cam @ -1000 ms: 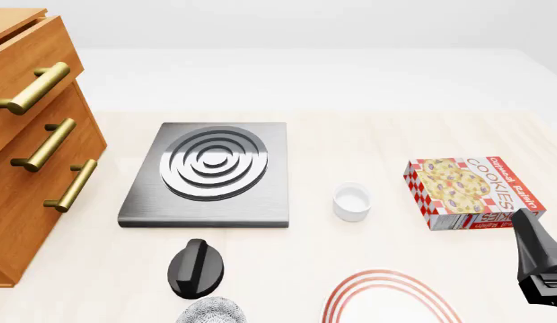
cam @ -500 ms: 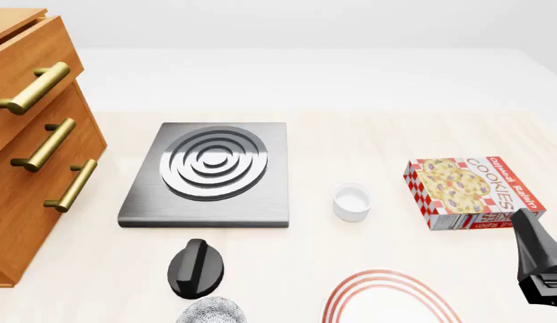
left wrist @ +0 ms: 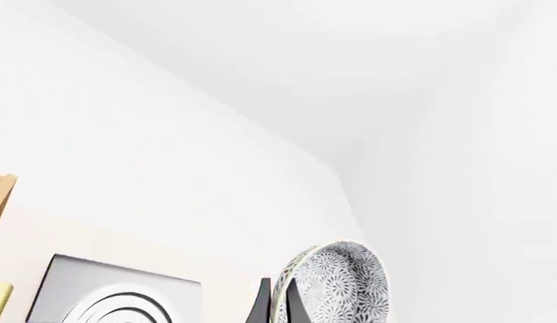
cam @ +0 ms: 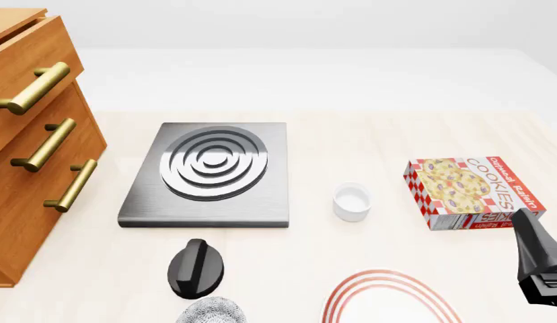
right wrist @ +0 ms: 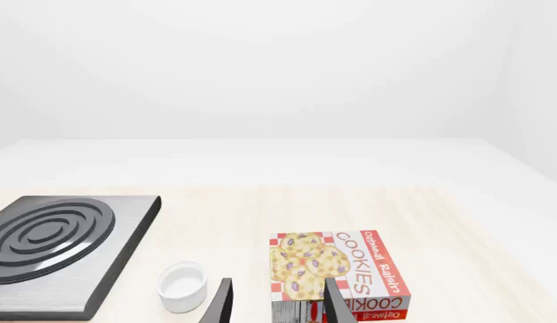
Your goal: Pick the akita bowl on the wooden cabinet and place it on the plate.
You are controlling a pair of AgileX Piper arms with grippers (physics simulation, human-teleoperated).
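Observation:
The akita bowl (left wrist: 342, 286), black-and-white patterned, stands on edge in the left wrist view, with my left gripper (left wrist: 276, 303) shut on its rim. From the front only the bowl's top (cam: 212, 311) shows at the bottom edge, just below a black part of my left arm (cam: 196, 268). The plate (cam: 386, 274), white with red rings, lies to the bowl's right, cut off by the frame. The wooden cabinet (cam: 36, 155) stands at the far left. My right gripper (cam: 537, 259) (right wrist: 278, 306) hovers open and empty at the near right, beside the plate.
A grey square stove (cam: 211, 171) with a ringed burner lies mid-table. A small white ramekin (cam: 351, 201) sits to its right, and a cookie box (cam: 471, 192) lies beyond that, just ahead of my right gripper. Brass handles (cam: 47, 145) jut from the cabinet drawers.

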